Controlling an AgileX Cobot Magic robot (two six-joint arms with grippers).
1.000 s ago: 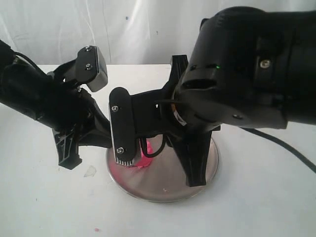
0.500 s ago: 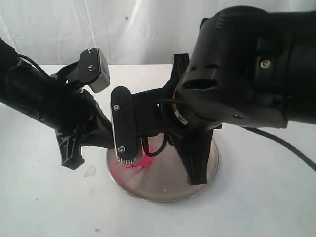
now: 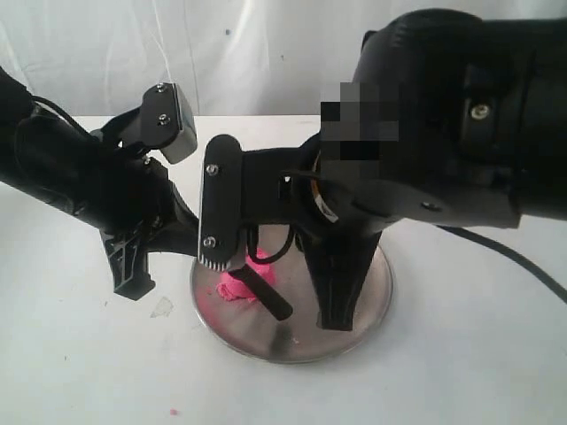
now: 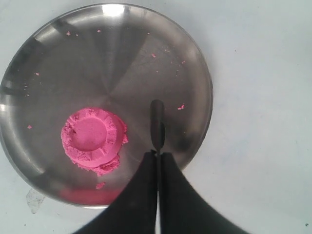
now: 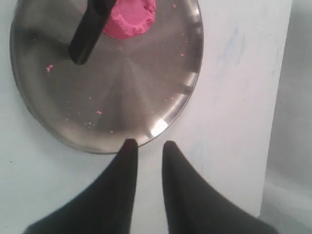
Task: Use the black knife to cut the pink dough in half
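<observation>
The pink dough (image 4: 92, 136) is one round lump with a pressed-in dimple, lying on the steel plate (image 4: 122, 58) toward its left side in the exterior view (image 3: 232, 285). My left gripper (image 4: 157, 153) is shut on the black knife (image 4: 157, 122), seen edge-on just beside the dough and apart from it. The knife (image 3: 267, 297) slants out over the plate (image 3: 266, 341) from behind the right wrist camera. In the right wrist view the knife (image 5: 87, 34) crosses the dough's (image 5: 131, 17) edge. My right gripper (image 5: 148, 144) is open and empty at the plate's rim (image 5: 161, 126), also seen at the front right (image 3: 341, 319).
Pink crumbs are scattered over the plate. A small whitish scrap (image 3: 160, 306) lies on the white table left of the plate, and a pink crumb (image 3: 173, 412) sits nearer the front. The table's edge (image 5: 287, 97) runs beyond the right gripper. Both bulky arms crowd above the plate.
The right arm's wrist has tilted, uncovering more of the dough. The black knife now shows over the plate where it was hidden before. The left arm has barely moved.
</observation>
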